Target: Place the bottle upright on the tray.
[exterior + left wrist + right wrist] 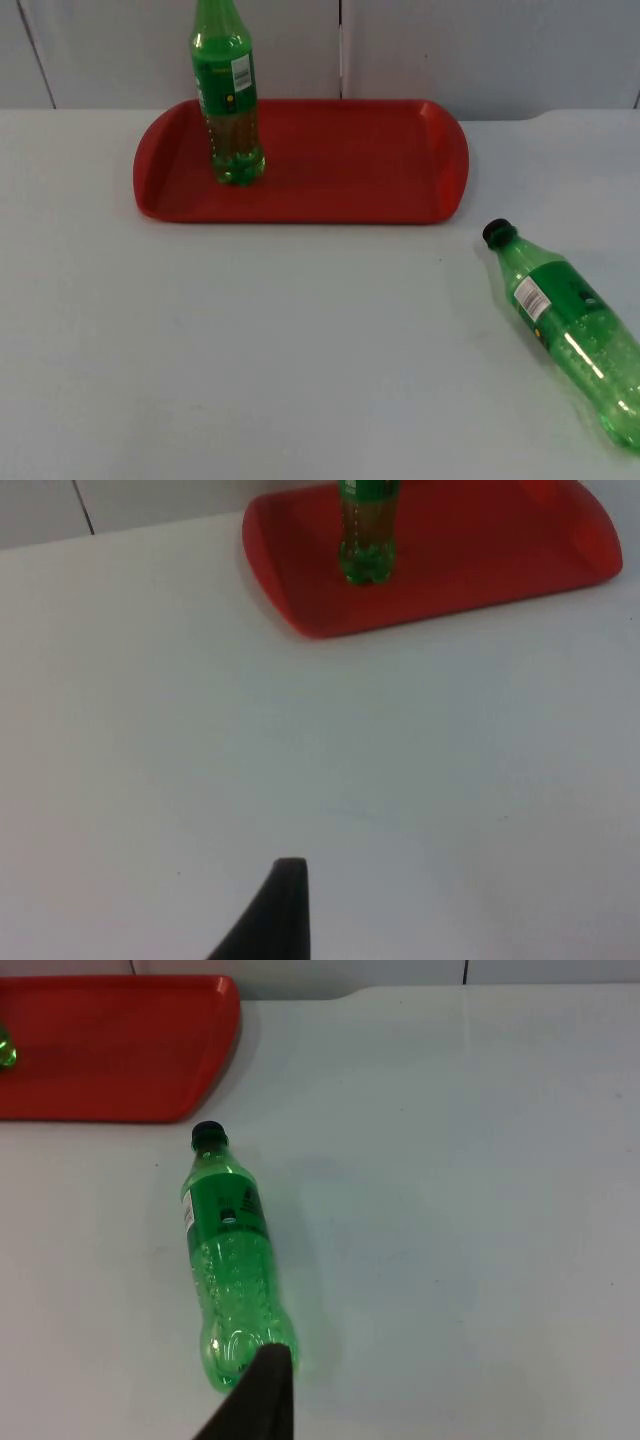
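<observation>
A lying bottle (572, 335) is seen on the table (250, 350), close to the red tray (350, 200), off the tray's right end, cap (497, 233) pointed toward it. A standing bottle (228, 95) is already on the tray. The right gripper (262, 1400) is held high, short of the lying bottle's base, so it is judged nearer. The left gripper (275, 915) waits over bare table. Finger spread cannot be told for either; nothing is held.

Red plastic tray (350, 160). Green transparent upright bottle (230, 110), white-yellow label. Green transparent lying bottle (575, 325), black cap, white barcode label. White table top (250, 350). Grey partition wall (480, 50).
</observation>
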`<action>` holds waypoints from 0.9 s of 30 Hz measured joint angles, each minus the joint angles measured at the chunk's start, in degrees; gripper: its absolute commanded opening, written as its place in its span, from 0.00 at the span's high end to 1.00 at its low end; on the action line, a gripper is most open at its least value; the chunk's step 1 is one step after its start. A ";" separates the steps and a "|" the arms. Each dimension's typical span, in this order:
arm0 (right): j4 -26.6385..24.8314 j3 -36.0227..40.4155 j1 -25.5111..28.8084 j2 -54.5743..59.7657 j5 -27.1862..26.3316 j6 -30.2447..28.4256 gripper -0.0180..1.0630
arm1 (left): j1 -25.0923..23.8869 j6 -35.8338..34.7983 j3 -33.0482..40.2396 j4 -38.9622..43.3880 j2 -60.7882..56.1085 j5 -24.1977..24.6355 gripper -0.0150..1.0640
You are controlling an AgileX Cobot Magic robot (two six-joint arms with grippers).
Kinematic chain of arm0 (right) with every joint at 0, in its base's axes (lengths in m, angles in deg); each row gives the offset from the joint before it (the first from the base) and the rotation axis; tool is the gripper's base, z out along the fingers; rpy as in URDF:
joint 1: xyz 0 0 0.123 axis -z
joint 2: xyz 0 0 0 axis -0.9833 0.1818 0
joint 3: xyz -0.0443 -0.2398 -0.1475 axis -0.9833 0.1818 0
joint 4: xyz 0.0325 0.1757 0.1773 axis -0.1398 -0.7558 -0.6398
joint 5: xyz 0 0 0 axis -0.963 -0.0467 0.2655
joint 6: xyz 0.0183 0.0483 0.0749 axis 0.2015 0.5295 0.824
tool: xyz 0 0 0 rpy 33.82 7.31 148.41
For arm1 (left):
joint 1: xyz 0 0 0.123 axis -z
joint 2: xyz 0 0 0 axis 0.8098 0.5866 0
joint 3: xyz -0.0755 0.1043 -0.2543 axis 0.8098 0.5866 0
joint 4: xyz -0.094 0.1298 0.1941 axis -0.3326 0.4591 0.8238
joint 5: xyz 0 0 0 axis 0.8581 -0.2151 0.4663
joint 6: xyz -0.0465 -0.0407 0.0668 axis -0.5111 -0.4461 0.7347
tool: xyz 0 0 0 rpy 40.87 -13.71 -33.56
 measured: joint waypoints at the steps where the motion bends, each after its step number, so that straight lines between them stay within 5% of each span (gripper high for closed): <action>1: 0.00 0.00 0.00 0.00 0.00 0.00 0.01 | 0.00 0.00 0.00 0.00 0.00 0.00 0.01; 27: 0.00 0.00 0.00 0.00 0.00 0.00 0.01 | 0.00 3.84 0.00 -2.38 0.00 0.00 0.01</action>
